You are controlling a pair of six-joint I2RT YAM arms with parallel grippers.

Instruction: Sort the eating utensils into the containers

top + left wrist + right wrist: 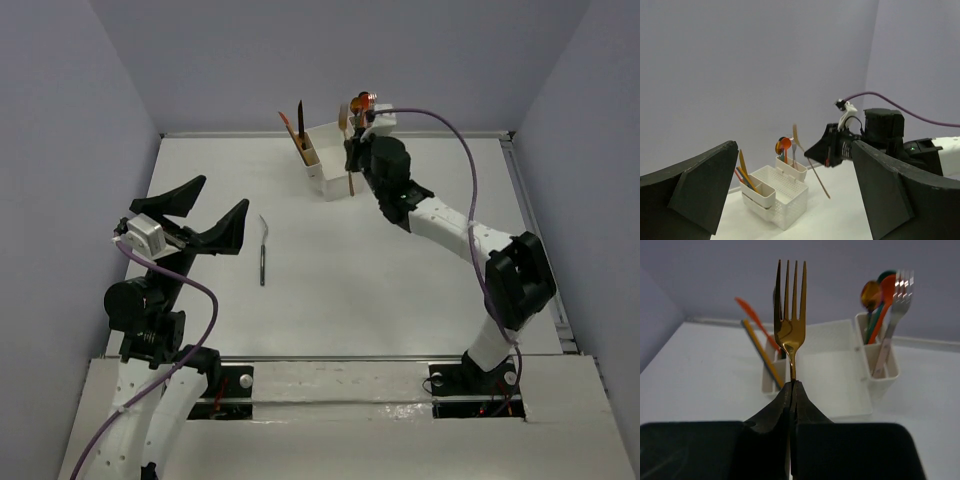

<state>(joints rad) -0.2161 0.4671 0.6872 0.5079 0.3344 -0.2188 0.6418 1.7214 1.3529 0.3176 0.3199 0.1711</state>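
The sorting is looking well advanced. The white box [832,380] is already carrying several pieces upright in its narrow side compartments, while its large square compartment is showing nothing but bare latticed floor. In the compartment on the box's right side, as the right wrist view has it, a silver fork [900,295] is leaning beside an orange spoon [886,295] and an amber, glassy-looking spoon [871,292], with a teal piece peeking from behind. In the compartment on the box's opposite side an orange knife [752,315] and a slim yellow-and-dark handle [757,347] are slanting outward.

The right gripper [792,387] is pinching the gold fork [790,330] by its thin stem, jaws pressed tight around it, just in front of the box. The fork is standing tines-up: four long tines, polished metal throwing warm reflections.

One piece is lying flat on the table, well apart from the box on its near side: a dark-handled utensil [262,255] with a small curved silver head. The left gripper [222,195] is hovering wide open and empty, farther from the box than that piece.

So two placements appear to be remaining: the gold fork in hand and the dark-handled piece on the table. The box itself is looking like thin, matte white plastic with perforated walls.
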